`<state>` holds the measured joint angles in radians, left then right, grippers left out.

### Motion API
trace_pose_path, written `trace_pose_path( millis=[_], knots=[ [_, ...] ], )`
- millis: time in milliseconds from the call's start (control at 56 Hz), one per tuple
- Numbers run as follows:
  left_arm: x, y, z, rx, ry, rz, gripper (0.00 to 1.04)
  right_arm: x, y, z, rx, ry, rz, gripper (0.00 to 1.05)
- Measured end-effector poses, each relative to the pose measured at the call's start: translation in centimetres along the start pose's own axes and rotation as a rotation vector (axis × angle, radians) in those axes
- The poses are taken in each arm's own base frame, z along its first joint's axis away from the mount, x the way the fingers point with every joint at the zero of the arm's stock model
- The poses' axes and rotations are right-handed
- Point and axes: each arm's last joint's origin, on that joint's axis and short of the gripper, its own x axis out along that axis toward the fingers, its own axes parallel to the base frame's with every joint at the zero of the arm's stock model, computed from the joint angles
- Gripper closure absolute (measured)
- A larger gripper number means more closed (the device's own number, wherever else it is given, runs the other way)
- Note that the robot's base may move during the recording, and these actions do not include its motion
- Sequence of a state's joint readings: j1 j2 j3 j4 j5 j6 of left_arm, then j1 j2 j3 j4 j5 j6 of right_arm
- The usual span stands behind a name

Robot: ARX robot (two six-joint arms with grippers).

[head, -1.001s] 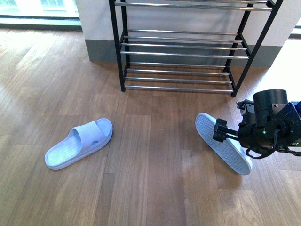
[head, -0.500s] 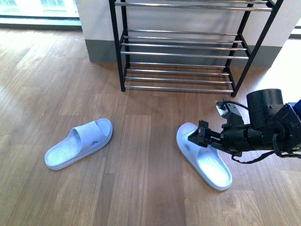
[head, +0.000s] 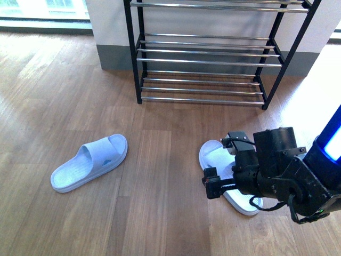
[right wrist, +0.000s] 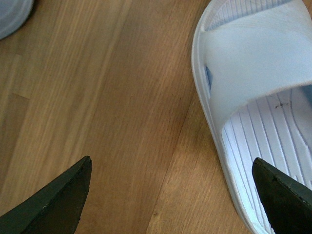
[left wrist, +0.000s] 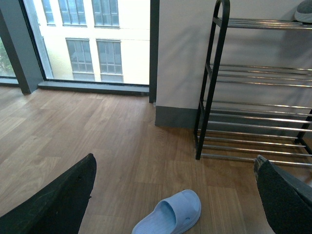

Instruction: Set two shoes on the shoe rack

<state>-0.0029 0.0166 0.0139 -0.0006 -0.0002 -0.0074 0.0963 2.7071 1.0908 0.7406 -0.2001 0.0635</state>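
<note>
pale blue slide point(head: 214, 154) no longer tipped up, now sole-down | right gripper point(head: 210, 183) let go, spread wide beside it | left gripper point(left wrist: 174, 161) spread wide

No legible text, labels, brands or numbers appear in any view. A blue mark point(right wrist: 208, 80) on the pale blue slide point(right wrist: 253, 53) is too indistinct to read.

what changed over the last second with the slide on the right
The right-hand pale blue rubber slide, sole-up and tilted at the right claw a second ago, has been turned strap-up, shifted left and now lies on the floor. The claw has let go and hangs open beside it. The other pale blue slide and the black-framed chrome-bar shoe rack have not moved.
</note>
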Motion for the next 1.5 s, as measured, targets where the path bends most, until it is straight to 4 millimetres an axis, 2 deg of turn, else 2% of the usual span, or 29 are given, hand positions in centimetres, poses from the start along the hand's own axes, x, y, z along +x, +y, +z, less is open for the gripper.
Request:
trace_pose_path(
  millis=[214,661,894,965,983,1233,1412,1501],
  knots=[
    [0.0,0.0,0.0,0.0,0.0,0.0,0.09,2.3,-0.1,-1.0,0.038,-0.032,-0.069,0.09],
    [0.0,0.0,0.0,0.0,0.0,0.0,0.09,7.2,-0.3,0.6,0.076,-0.056,-0.115,0.1],
    [0.0,0.0,0.0,0.0,0.0,0.0,0.09,8.4,-0.3,0.9,0.066,-0.064,-0.132,0.43],
    [0.0,0.0,0.0,0.0,0.0,0.0,0.09,8.6,-0.3,0.7,0.067,-0.063,-0.141,0.58],
    [0.0,0.0,0.0,0.0,0.0,0.0,0.09,8.6,-0.3,0.7,0.067,-0.066,-0.144,0.65],
    [0.0,0.0,0.0,0.0,0.0,0.0,0.09,7.4,-0.1,0.2,0.068,-0.089,-0.171,1.01],
    [0.0,0.0,0.0,0.0,0.0,0.0,0.09,4.5,0.0,1.0,0.103,-0.124,-0.232,1.03],
    [0.0,0.0,0.0,0.0,0.0,0.0,0.09,1.7,-0.1,2.0,0.132,-0.15,-0.257,1.03]
  ],
)
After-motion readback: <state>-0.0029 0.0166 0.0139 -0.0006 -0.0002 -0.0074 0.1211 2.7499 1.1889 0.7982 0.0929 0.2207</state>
